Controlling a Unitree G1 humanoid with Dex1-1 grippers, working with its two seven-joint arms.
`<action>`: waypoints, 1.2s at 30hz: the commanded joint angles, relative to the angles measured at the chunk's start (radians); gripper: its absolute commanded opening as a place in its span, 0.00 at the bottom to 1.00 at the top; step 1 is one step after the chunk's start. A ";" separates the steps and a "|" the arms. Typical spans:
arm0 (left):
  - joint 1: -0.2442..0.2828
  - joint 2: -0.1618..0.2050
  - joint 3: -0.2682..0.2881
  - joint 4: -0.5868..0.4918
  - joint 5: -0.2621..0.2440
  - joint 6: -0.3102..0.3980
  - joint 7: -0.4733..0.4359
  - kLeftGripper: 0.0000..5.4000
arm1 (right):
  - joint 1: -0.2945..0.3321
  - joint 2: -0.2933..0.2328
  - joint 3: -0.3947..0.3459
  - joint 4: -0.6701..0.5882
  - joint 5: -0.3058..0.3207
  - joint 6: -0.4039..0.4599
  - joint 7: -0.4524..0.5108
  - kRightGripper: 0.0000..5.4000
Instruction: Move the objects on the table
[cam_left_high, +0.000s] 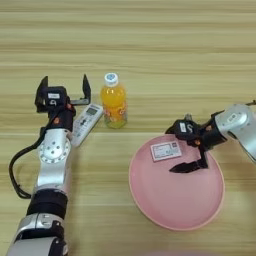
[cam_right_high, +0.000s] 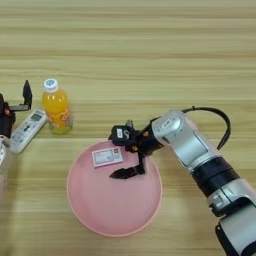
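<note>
Right gripper (cam_right_high: 119, 154): reaches in from the right over the far-right part of the pink plate (cam_right_high: 114, 210). Its two black fingers are spread wide, one at the plate's far rim, the other lower over the plate's surface; nothing is held between them. The white card with red print (cam_right_high: 107, 157) lies flat on the plate just left of the fingers, apart from them so far as can be seen. The silver forearm runs back to the lower right, with a black cable looping above it.

Left gripper (cam_left_high: 64, 89): rests at the left of the table (cam_left_high: 150, 45), fingers pointing away from the robot and spread wide, empty. A white remote control (cam_left_high: 86, 123) lies slanted just to its right, beside the arm.

Orange drink bottle (cam_left_high: 113, 102): stands upright with its white cap on, just right of the remote's far end and beyond the plate's left rim, apart from the plate.
</note>
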 joint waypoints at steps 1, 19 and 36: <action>-0.013 -0.003 -0.006 0.010 0.012 -0.002 0.009 1.00 | -0.014 0.015 -0.033 -0.028 0.010 -0.051 -0.045 0.99; -0.014 0.000 -0.012 0.010 0.012 -0.001 0.014 1.00 | 0.084 -0.061 -0.115 -0.217 0.120 -0.142 -0.032 0.99; -0.015 0.001 -0.012 0.007 0.012 0.000 0.014 1.00 | 0.161 -0.105 -0.084 -0.238 0.116 -0.133 0.003 0.99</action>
